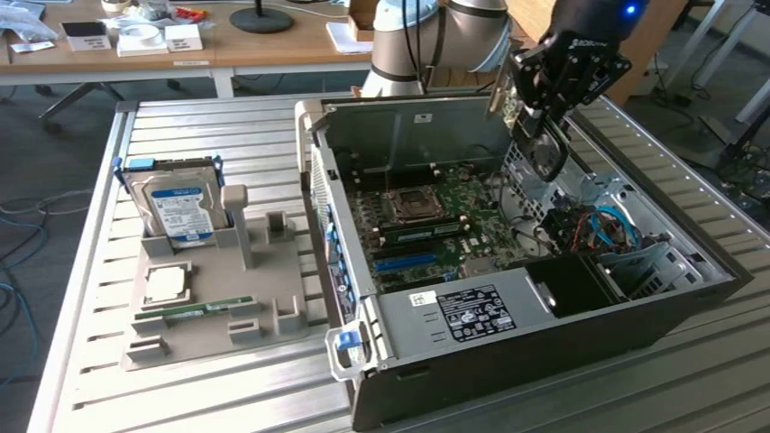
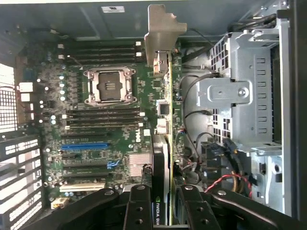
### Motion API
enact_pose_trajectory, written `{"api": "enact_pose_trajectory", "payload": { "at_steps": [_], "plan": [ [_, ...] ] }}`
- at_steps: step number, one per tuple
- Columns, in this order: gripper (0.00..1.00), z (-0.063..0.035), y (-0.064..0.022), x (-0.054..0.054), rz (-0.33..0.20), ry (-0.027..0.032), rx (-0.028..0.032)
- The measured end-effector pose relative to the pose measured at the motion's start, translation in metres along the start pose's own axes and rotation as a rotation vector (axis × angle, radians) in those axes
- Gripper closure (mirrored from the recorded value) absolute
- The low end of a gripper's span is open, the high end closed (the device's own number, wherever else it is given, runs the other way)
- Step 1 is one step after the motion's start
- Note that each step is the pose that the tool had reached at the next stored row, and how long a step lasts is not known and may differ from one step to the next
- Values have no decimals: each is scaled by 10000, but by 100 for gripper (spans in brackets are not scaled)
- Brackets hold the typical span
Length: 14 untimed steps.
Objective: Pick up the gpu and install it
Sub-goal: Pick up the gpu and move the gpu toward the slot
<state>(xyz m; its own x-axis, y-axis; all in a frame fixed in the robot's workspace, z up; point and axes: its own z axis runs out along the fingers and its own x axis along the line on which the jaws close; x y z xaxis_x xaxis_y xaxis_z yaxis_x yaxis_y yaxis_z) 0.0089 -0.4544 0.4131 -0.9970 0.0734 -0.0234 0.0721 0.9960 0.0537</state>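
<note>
Gripper (image 2: 165, 207) half-closed, pinching the gpu (image 2: 168, 96) edge-on between my fingers, its long axis pointing away, above the motherboard (image 2: 120, 139), unseated.

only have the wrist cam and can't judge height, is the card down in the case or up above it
observer: Up. The gpu hangs in the gripper near the open rim of the case, well clear of the motherboard, at the far corner on the exterior view's right.
operator: ok, anything sitting outside the case
observer: Yes. A grey holder sits beside the case on the exterior view's left, with a hard drive standing upright in it and a memory stick lying flat.
</note>
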Motion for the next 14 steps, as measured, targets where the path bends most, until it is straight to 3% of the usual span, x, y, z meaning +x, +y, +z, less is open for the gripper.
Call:
{"api": "enact_pose_trajectory", "payload": {
  "at_steps": [14],
  "plan": [
    [73,8,22,-306,0,0,0]
  ]
}}
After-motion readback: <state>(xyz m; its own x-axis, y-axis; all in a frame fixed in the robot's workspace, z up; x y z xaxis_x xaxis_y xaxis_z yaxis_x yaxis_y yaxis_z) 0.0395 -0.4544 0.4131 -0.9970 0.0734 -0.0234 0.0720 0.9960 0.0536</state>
